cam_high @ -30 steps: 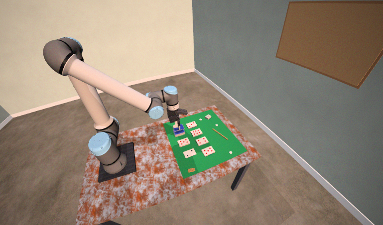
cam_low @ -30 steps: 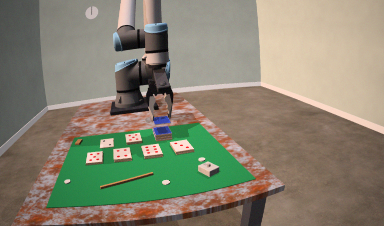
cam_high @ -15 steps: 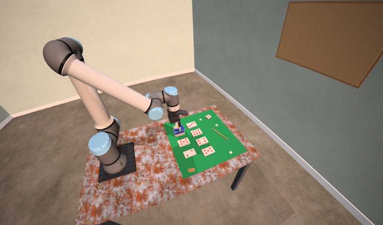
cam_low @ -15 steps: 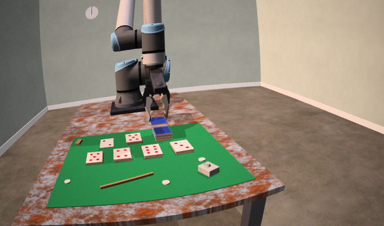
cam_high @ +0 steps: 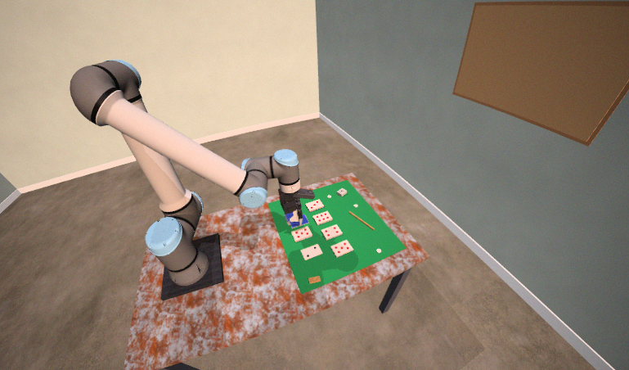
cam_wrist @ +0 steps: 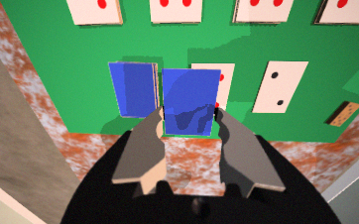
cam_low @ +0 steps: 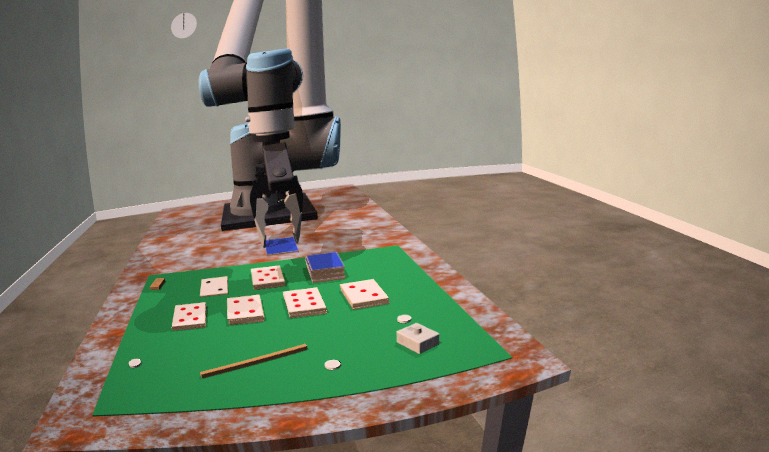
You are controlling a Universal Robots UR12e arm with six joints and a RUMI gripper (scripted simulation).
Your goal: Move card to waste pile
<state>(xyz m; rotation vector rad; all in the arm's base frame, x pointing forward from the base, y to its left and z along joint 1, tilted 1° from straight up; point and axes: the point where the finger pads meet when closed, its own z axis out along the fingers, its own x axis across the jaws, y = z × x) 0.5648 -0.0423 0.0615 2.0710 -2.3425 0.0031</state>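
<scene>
Tool (cam_wrist: 189, 119) clamps blue card (cam_wrist: 188, 101) aloft between stock (cam_wrist: 132, 89) and waste pile (cam_wrist: 225, 86).

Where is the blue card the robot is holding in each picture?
Top: blue card under the gripper, mostly hidden, at the mat's near edge.
Exterior: between the fingertips, in the air left of the stock.
Wrist: centre, between the fingers, right of the stock.
Shared landmark: the blue-topped stock.
</scene>
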